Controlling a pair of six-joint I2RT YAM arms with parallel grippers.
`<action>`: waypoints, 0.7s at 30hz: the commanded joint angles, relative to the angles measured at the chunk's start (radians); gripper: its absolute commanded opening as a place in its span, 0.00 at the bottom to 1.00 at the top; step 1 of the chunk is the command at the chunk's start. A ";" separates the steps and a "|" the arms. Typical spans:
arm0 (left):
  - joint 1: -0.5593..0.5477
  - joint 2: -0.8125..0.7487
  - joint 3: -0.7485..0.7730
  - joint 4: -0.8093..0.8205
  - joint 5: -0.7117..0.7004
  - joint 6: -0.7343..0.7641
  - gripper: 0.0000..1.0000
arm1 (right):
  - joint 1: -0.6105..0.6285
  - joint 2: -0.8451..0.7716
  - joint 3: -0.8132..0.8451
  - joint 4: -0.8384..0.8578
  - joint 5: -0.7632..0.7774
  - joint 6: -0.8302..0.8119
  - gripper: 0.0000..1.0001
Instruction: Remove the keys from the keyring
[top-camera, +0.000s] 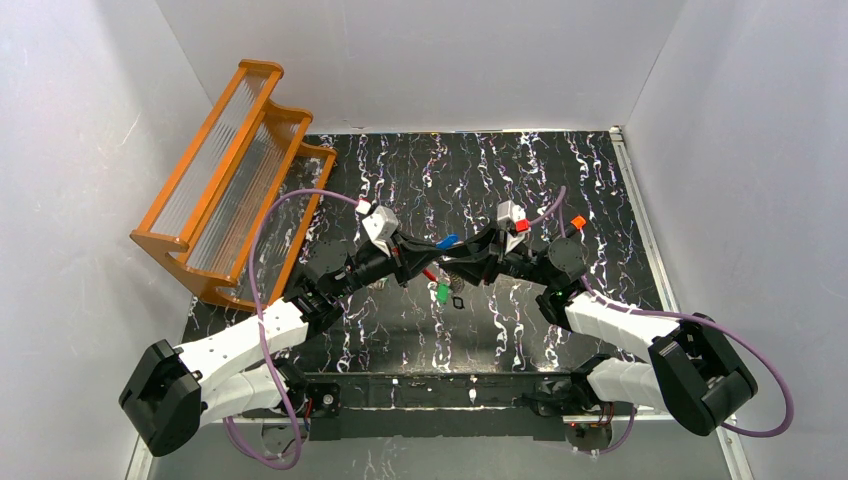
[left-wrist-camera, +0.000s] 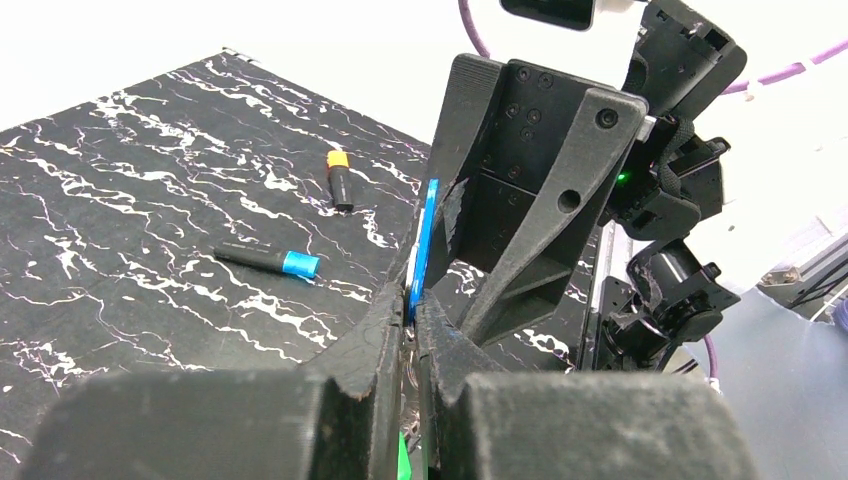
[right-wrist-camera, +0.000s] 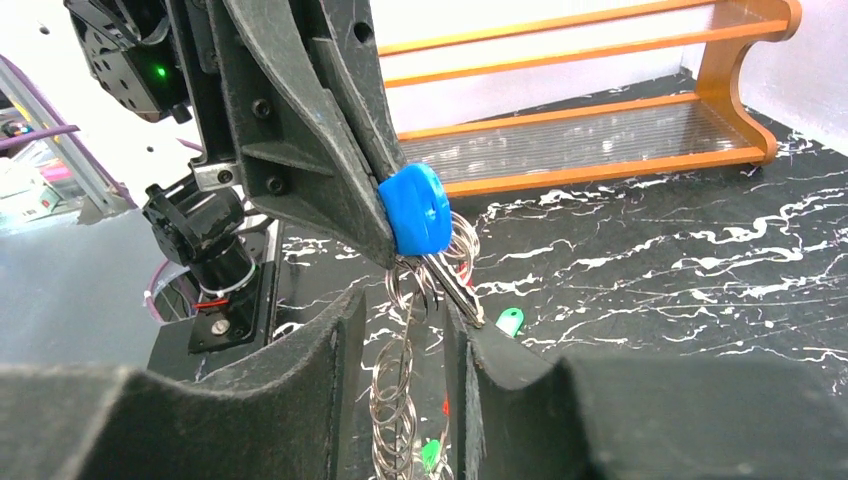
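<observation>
My left gripper (left-wrist-camera: 410, 305) is shut on the blue-headed key (left-wrist-camera: 428, 235), pinching it edge-on. In the right wrist view the blue key head (right-wrist-camera: 420, 210) sits at the left gripper's fingertips, and its silver blade slants down against my right finger. The keyring with its chain of silvery rings (right-wrist-camera: 400, 385) hangs from that key, between the fingers of my right gripper (right-wrist-camera: 400, 310), which stand apart and do not clamp it. A green key (right-wrist-camera: 430, 455) and a bit of red hang low on the chain. Both grippers (top-camera: 437, 266) meet tip to tip above the mat.
A loose green key (right-wrist-camera: 509, 321) lies on the black marbled mat (top-camera: 520, 170). A black cylinder with a blue tip (left-wrist-camera: 270, 261) and one with an orange tip (left-wrist-camera: 340, 180) lie beyond the grippers. An orange wooden rack (top-camera: 230, 180) stands at the back left.
</observation>
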 joint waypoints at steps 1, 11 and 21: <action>0.000 -0.012 0.025 0.011 0.033 0.004 0.00 | 0.004 -0.016 0.019 0.135 0.006 0.024 0.40; -0.001 -0.026 0.019 0.012 -0.002 0.003 0.00 | 0.004 -0.043 0.000 0.113 0.013 0.014 0.08; 0.000 -0.055 -0.038 -0.004 -0.234 -0.209 0.00 | 0.002 -0.135 -0.008 -0.005 0.083 -0.066 0.01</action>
